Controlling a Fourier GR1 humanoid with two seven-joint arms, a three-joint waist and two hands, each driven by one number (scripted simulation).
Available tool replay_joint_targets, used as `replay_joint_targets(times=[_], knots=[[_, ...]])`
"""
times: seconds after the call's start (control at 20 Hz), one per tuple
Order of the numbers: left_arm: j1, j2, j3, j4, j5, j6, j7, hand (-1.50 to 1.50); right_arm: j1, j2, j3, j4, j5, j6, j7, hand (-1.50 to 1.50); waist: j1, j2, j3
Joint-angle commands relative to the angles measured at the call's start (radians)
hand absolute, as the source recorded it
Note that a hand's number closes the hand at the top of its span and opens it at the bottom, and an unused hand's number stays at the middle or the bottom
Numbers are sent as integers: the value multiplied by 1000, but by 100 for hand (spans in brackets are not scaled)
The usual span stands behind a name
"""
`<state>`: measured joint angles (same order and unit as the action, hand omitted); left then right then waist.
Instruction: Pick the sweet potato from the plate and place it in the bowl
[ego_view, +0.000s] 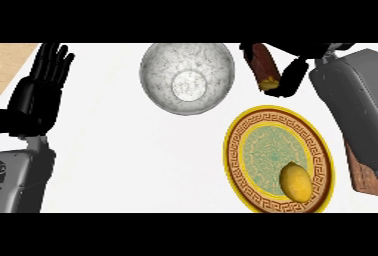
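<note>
Head view is showing the right hand (289, 75) curling its fingers around the sweet potato (263, 67), just beside the bowl (187, 77), off the plate (244, 165). It should be centring over the bowl before releasing. Left hand (37, 95) is resting, fingers straight.

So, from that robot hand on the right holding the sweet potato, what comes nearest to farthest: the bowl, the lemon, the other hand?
Measured in the head view from the right robot hand, curled round the sweet potato:
1. The bowl, just to its left.
2. The lemon, below it on the plate.
3. The left robot hand, resting open at the far left edge.
</note>
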<state>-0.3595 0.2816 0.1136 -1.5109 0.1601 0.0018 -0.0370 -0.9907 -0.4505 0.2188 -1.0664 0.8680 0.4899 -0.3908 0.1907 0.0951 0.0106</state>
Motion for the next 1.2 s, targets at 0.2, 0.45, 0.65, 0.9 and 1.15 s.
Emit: replay_joint_targets(times=[0.2, 0.45, 0.65, 0.9, 1.15], knots=[[-32, 3, -8, 13, -4, -1, 22, 0, -129, -90, -134, 140, -163, -8, -378, 150, -1, 0, -2], [-29, -12, -17, 29, -13, 9, 19, 0, -208, -100, -188, 252, -291, 65, -493, 150, -2, -12, -7], [-28, -8, -19, 35, -13, 1, 23, 0, -264, -102, -187, 326, -372, 153, -523, 150, 3, -20, -9], [-37, -5, -21, 50, -18, 5, 37, 0, -340, -65, -130, 399, -420, 217, -520, 150, -8, -32, -11], [-46, -13, -12, 60, -18, 19, 34, 0, -424, -30, -62, 450, -440, 257, -491, 150, -21, -39, -13]])
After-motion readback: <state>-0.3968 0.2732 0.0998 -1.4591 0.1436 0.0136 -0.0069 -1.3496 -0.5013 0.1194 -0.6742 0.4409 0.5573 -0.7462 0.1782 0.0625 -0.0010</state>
